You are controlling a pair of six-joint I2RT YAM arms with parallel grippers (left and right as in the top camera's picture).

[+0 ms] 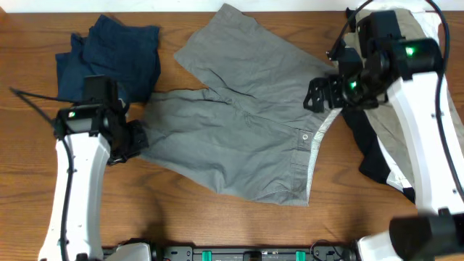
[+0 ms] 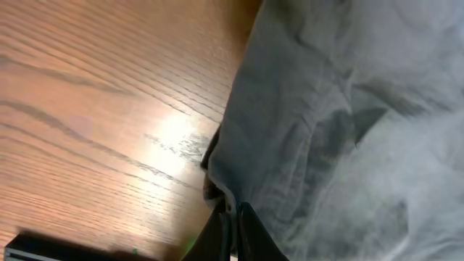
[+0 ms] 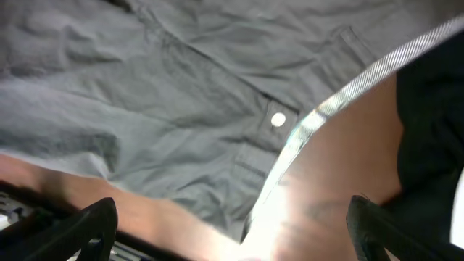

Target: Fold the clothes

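The grey shorts (image 1: 239, 130) lie spread at the middle of the table (image 1: 217, 225), waistband (image 1: 313, 156) toward the right edge. The left gripper (image 2: 233, 217) seems clamped on the hem (image 2: 217, 167) nearest the left edge, though the view is tight. The right gripper (image 3: 232, 210) hangs spread above the snap button (image 3: 278, 119). It should take the waistband before both lift together. No writing is legible.

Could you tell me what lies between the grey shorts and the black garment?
Only a bare strip of table separates the grey shorts from the black garment, clearest in the right wrist view.
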